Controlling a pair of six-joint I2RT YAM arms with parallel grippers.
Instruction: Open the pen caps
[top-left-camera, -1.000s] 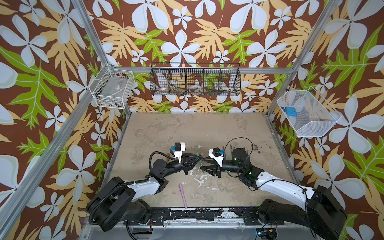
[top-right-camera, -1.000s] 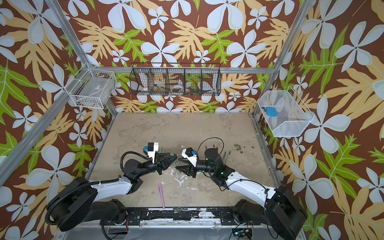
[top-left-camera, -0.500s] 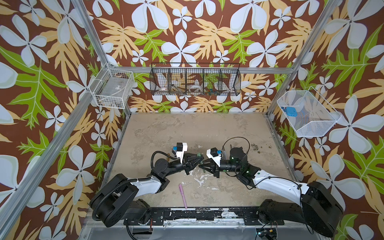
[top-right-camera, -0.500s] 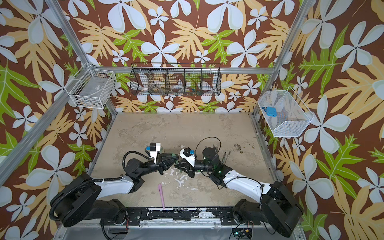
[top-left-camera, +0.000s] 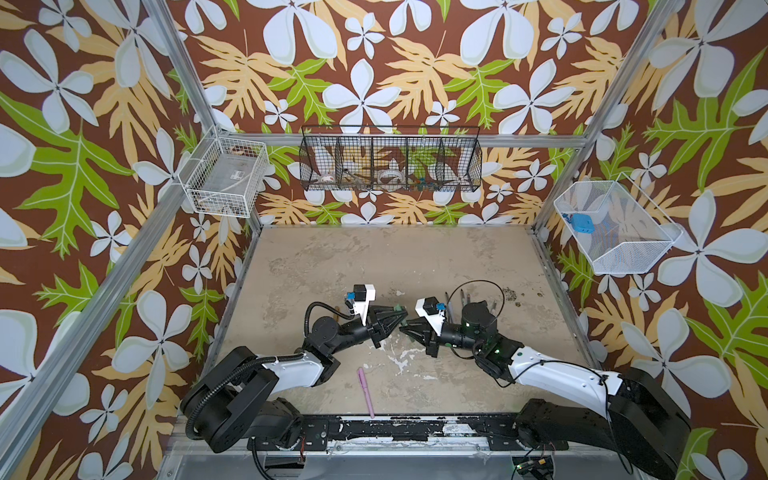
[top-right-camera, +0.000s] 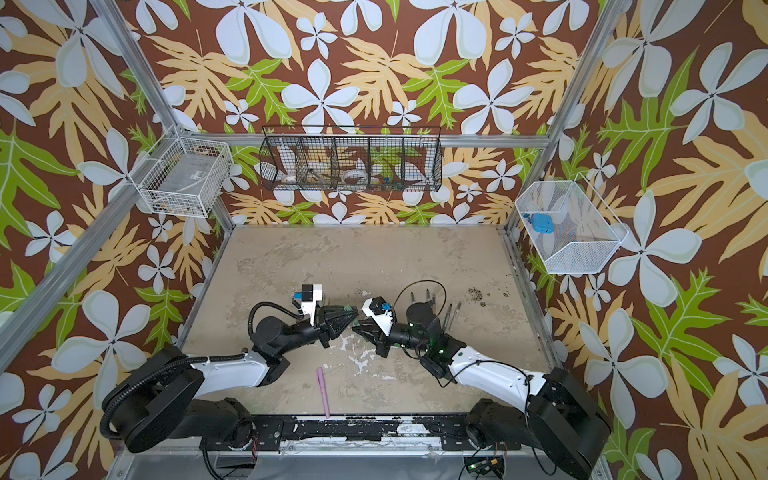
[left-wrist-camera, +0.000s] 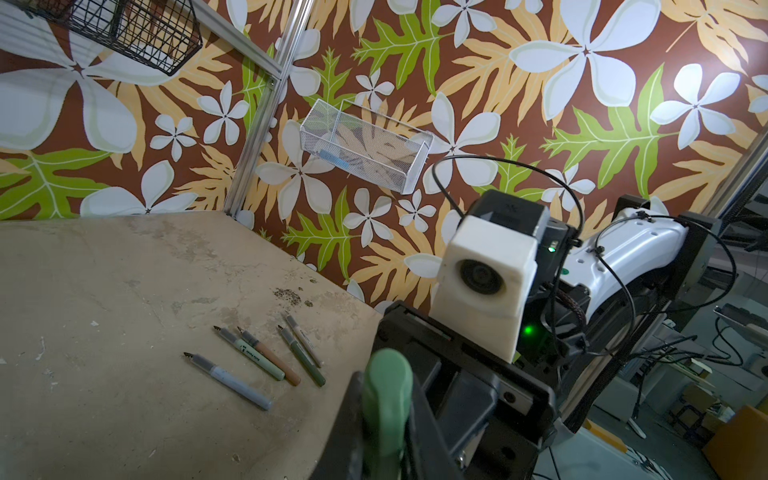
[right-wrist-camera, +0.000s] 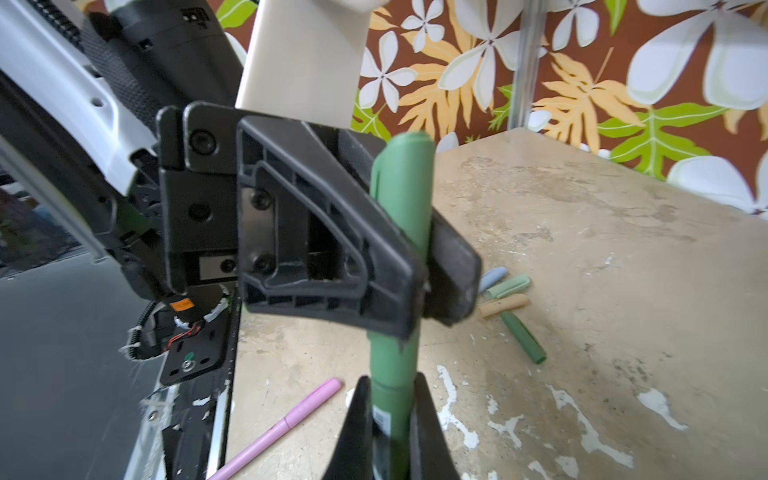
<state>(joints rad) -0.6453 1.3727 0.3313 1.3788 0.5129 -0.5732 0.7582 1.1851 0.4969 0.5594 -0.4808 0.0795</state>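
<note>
A green pen is held between both grippers above the table's middle. My left gripper is shut on its green cap, whose rounded end sticks out past the fingers. In the right wrist view the cap runs through the left fingers, and my right gripper is shut on the pen's body just below the seam. In both top views the left gripper and the right gripper meet tip to tip. A capped pink pen lies near the front edge.
Several loose caps lie on the table beyond the left gripper. Several uncapped pen bodies lie behind the right arm. A black wire basket hangs on the back wall, white baskets on the left and right walls.
My right gripper, open a second ago, has shut on the green pen's body. The left gripper kept its hold on the cap.
</note>
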